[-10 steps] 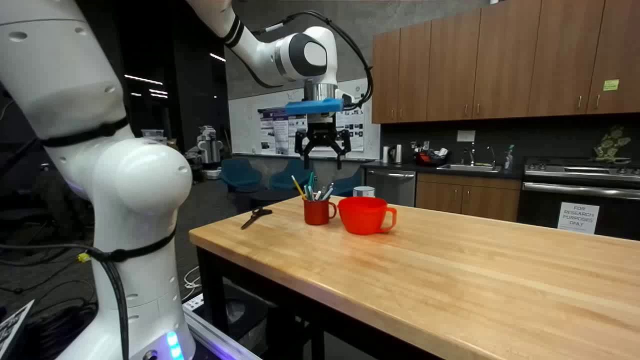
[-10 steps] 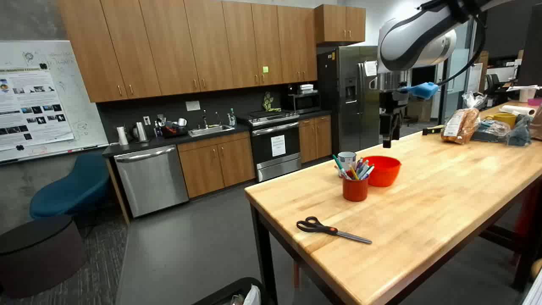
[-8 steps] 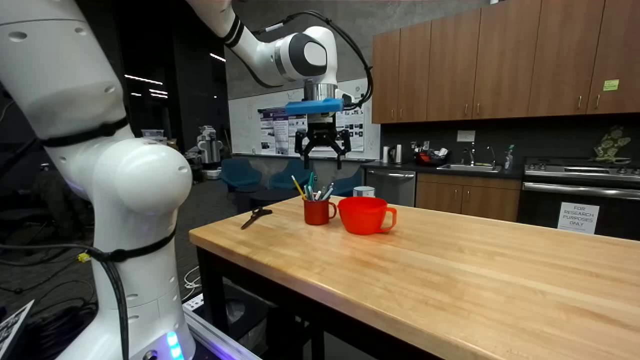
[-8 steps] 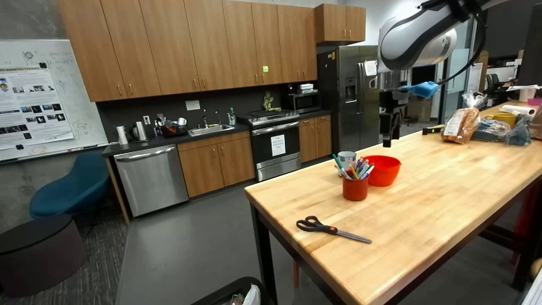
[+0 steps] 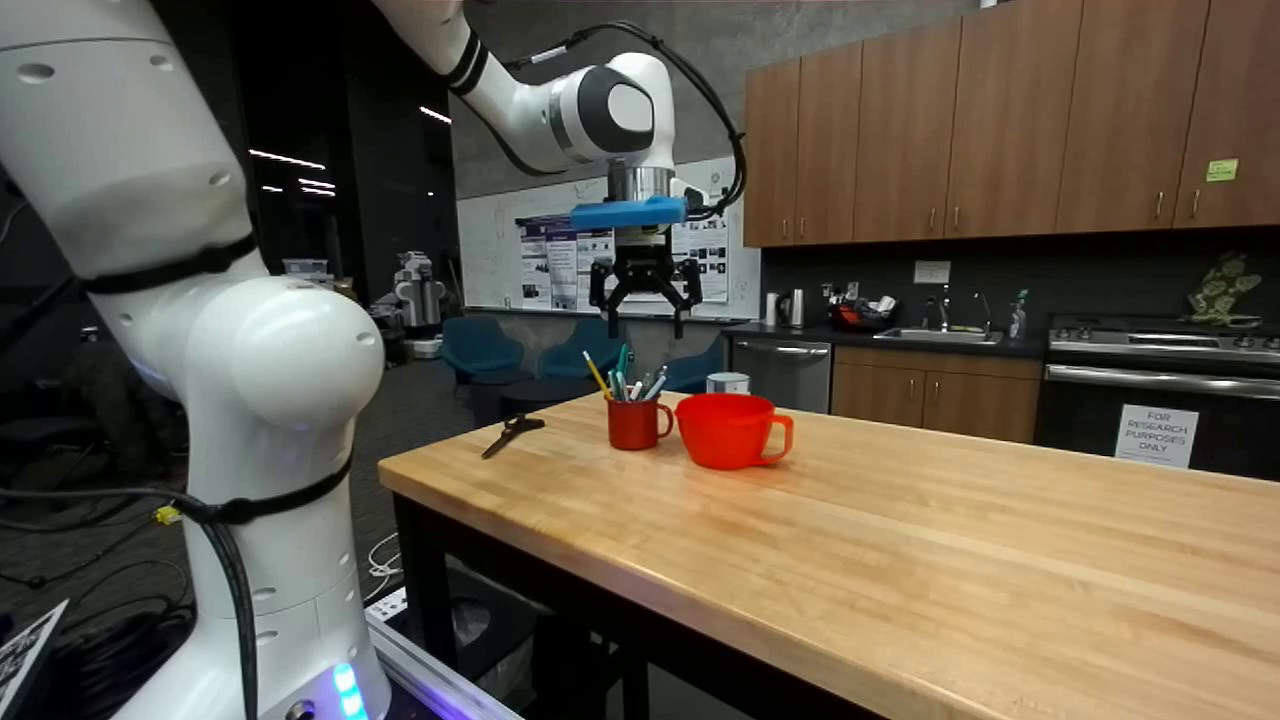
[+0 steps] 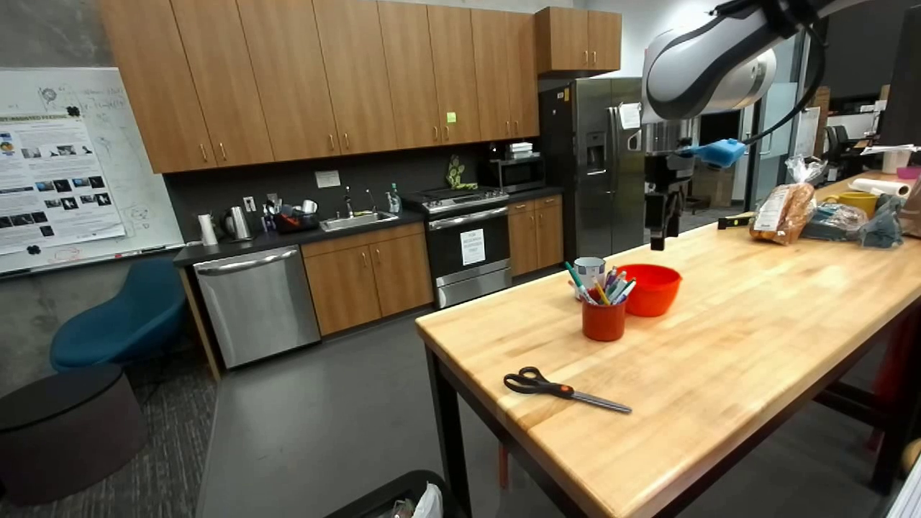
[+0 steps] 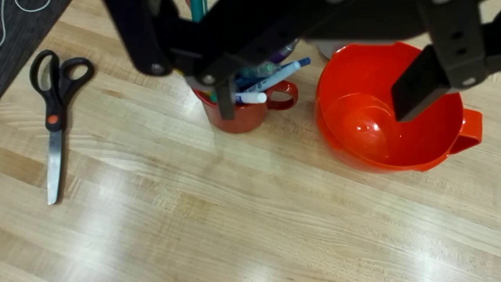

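Note:
My gripper (image 5: pixel 646 328) hangs in the air above the table, fingers pointing down and wide apart, nothing between them. In the wrist view one of the fingers (image 7: pixel 226 102) overlaps a dark red mug (image 7: pixel 236 117) full of pens and markers; the opposite finger crosses an empty orange-red bowl (image 7: pixel 362 137) with a handle. Mug (image 6: pixel 604 321) and bowl (image 6: pixel 653 291) stand upright, close together below the gripper. Black-handled scissors (image 7: pixel 54 117) lie flat on the table, apart from the mug. A pale patterned cup (image 6: pixel 591 270) stands behind the mug, mostly covered in the wrist view.
The wooden table (image 5: pixel 850 560) has its near corner by the scissors. Farther along it lie bagged bread (image 6: pixel 783 212), a yellow mug (image 6: pixel 860 200) and plastic bags. A bin (image 6: pixel 403 496) stands on the floor. Counter, sink (image 6: pixel 358 221) and stove (image 6: pixel 464 201) line the wall.

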You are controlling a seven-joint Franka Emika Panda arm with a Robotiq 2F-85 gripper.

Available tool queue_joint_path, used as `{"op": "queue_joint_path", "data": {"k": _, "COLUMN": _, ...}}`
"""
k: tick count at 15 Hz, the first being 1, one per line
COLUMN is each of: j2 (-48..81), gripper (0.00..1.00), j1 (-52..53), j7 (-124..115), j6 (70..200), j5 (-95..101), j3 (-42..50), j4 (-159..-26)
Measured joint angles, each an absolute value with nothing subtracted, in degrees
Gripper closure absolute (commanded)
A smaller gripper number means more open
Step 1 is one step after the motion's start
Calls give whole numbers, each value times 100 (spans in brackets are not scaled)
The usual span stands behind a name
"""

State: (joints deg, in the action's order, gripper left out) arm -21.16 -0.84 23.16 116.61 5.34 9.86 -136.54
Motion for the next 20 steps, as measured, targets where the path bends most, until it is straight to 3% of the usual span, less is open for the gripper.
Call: {"op": "queue_joint_path", "data": {"k": 20, "j2": -1793, "gripper": 0, "j1": -87, "j7": 2296, "j6": 12151, "j5": -1069, "j3": 989, "j4": -13839}}
